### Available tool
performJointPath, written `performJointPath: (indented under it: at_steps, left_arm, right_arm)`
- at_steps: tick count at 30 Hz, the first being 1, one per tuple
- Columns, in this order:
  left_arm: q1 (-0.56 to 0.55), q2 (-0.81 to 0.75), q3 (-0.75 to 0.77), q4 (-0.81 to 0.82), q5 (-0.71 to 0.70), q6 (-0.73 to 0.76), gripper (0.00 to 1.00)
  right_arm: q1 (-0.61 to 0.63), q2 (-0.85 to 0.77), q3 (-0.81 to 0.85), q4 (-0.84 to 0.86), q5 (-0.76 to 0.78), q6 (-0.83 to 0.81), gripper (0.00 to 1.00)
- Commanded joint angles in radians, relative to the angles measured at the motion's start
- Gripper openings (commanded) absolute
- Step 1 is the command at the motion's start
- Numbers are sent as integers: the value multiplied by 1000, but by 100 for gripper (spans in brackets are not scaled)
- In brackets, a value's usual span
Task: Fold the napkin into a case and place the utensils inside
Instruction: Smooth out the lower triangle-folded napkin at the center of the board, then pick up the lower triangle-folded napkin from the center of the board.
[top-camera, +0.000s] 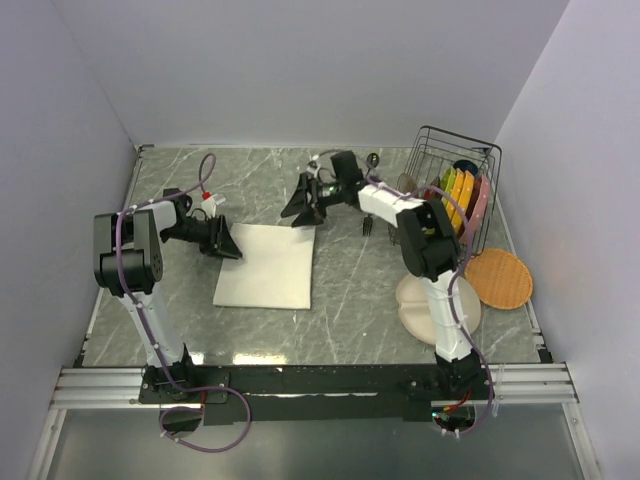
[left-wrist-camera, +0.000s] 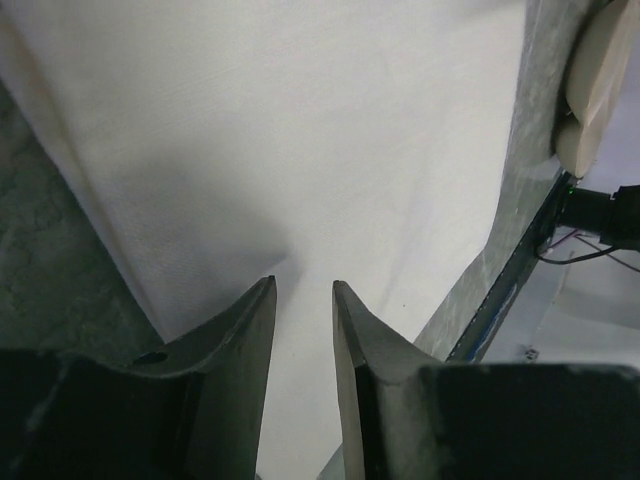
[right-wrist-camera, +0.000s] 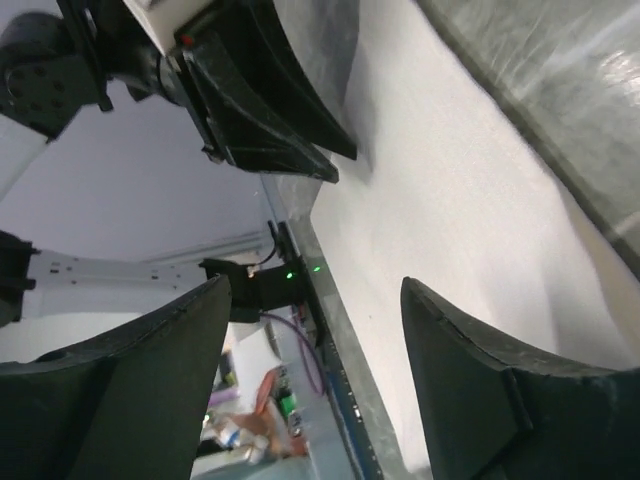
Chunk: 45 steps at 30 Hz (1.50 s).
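Note:
The napkin (top-camera: 265, 265) lies flat on the grey marble table as a cream-white rectangle. My left gripper (top-camera: 226, 244) is at its far-left corner; in the left wrist view (left-wrist-camera: 302, 282) the jaws stand a little apart over the cloth (left-wrist-camera: 300, 130) with nothing between them. My right gripper (top-camera: 303, 211) is just above the napkin's far-right corner, wide open and empty (right-wrist-camera: 315, 282), with the cloth (right-wrist-camera: 450, 180) beneath. A dark fork (top-camera: 368, 225) lies right of the right gripper. A dark spoon (top-camera: 373, 160) lies near the back, partly hidden by the arm.
A black wire rack (top-camera: 455, 190) with colourful plates stands at the back right. A round beige divided plate (top-camera: 410, 300) and a brown round mat (top-camera: 498, 278) lie at the right front. My left gripper's fingers (right-wrist-camera: 270, 110) show in the right wrist view.

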Motion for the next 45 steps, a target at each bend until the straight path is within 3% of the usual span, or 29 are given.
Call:
performJointPath:
  at_steps: [1,6,12,29,36,39,45]
  left_arm:
    - [-10,-97,5,5,36,74,36]
    - [-12,-115,33,-15,24,113,42]
    - [-10,-143,46,7,-6,85,52]
    - [5,-174,62,7,-29,48,61]
    - [19,-186,74,4,-36,40,63]
    - [31,-191,76,17,-39,22,63]
    - [60,-220,62,71,-50,-34,66]
  right_arm:
    - [-68,-109,111,-412,150,-343,67]
    - [-80,-71,143,-535,312,-503,65]
    - [-79,-5,189,-581,366,-577,63]
    - [-60,121,228,-480,233,-485,60]
    - [-59,125,260,-456,198,-479,31]
    - [-59,98,251,-446,188,-496,26]
    - [-37,26,229,-444,208,-577,6]
